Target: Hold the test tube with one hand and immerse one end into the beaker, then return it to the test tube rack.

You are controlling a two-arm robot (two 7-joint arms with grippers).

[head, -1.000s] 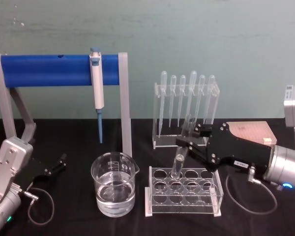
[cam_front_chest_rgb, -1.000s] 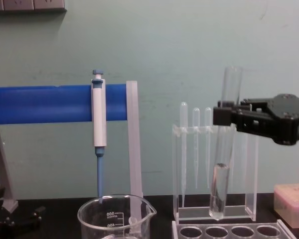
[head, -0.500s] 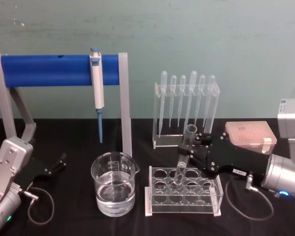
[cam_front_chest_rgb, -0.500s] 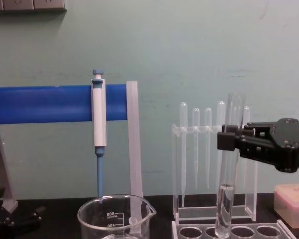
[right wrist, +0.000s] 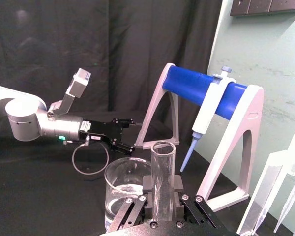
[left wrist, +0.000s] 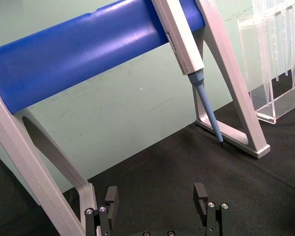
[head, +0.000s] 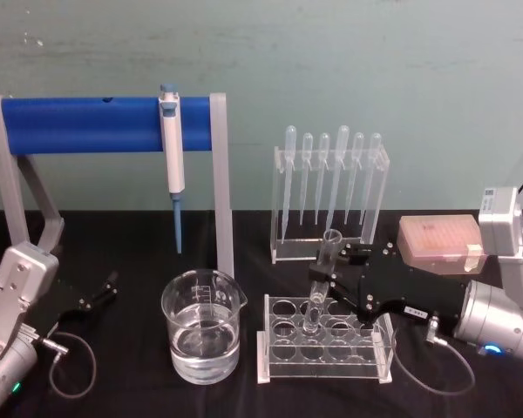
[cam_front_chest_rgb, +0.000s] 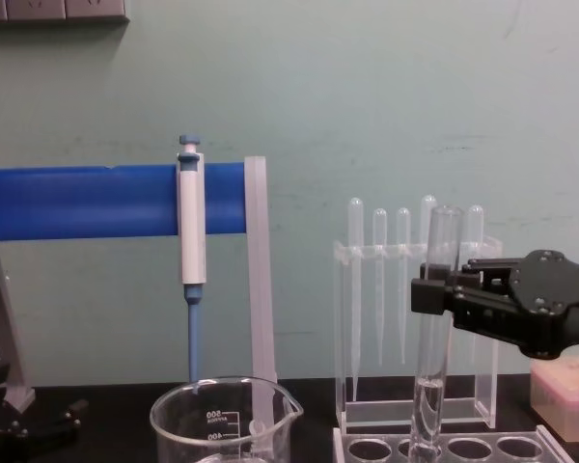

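A black-covered bench (head: 244,396) stands before a pale green wall. At far left the left hand (head: 98,293) rests on it, fingers spread and empty. Right of it stands the beaker (head: 202,338), partly filled with clear liquid. Further right, the right hand (head: 324,280) is clamped on the test tube (head: 321,282), a clear, rimmed glass tube standing nearly upright, its lower end in the clear rack (head: 325,340).
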